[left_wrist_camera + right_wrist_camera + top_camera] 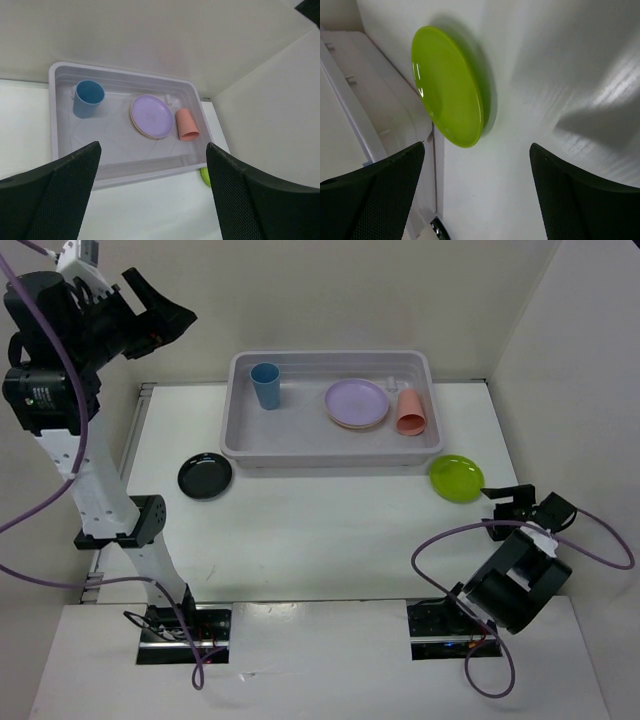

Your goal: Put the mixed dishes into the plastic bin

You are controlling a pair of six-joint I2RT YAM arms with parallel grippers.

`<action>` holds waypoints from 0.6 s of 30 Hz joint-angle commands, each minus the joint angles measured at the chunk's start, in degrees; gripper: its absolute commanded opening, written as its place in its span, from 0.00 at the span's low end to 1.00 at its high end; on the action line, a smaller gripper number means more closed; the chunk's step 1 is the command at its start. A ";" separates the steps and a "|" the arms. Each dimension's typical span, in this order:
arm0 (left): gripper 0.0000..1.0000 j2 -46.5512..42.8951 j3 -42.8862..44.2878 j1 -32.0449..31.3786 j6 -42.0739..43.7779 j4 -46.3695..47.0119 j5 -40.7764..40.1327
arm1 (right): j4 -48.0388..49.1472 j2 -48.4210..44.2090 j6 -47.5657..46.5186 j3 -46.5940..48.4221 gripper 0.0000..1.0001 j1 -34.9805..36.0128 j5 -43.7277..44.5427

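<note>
1. The pale grey bin (330, 453) sits at the far middle of the white bench (320, 540), long side across.
2. A blue cup (266, 385) stands upright in the bin's left part, mouth up.
3. A lilac plate (357, 403) lies flat right of the bin's middle. A pale orange edge shows under its near side, apparently a second plate.
4. A salmon-pink cup (411, 412) is just right of the lilac plate, near the bin's right wall. It is on its side.
5. A black plate (205, 476) lies flat on the bench, outside the bin, near its front left corner.
6. A lime green plate (456, 478) lies flat on the bench just beside the bin's front right corner.
7. The left arm (100, 500) reaches up high at the far left. The left jaws are spread wide with nothing between them, and face nearly sideways toward the bin from well above.
8. The right arm (515, 585) is folded low at the right. The right jaws are spread wide and grip nothing. They sit close to the bench, aimed at the lime green plate, near it but apart.
</note>
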 commanded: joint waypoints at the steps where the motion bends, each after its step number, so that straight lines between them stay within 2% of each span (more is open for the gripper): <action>1: 0.92 -4.22 1.68 0.73 -0.99 2.16 2.03 | 6.40 2.21 -0.04 0.56 0.90 2.12 -1.73; 5: 0.93 -4.75 1.68 0.73 -2.22 3.75 3.87 | 10.18 2.84 0.48 0.56 0.90 5.46 0.83; 13: 0.93 -4.75 1.68 0.73 -2.84 4.28 5.64 | 14.66 10.12 2.15 0.56 0.90 11.09 3.82; 16: 0.94 -4.75 1.68 1.87 -2.84 3.76 5.64 | 16.07 11.70 2.16 0.56 0.90 11.09 4.70; 18: 0.94 -5.27 1.68 2.49 -2.84 3.75 5.64 | 17.99 13.81 2.85 0.56 0.85 11.61 4.70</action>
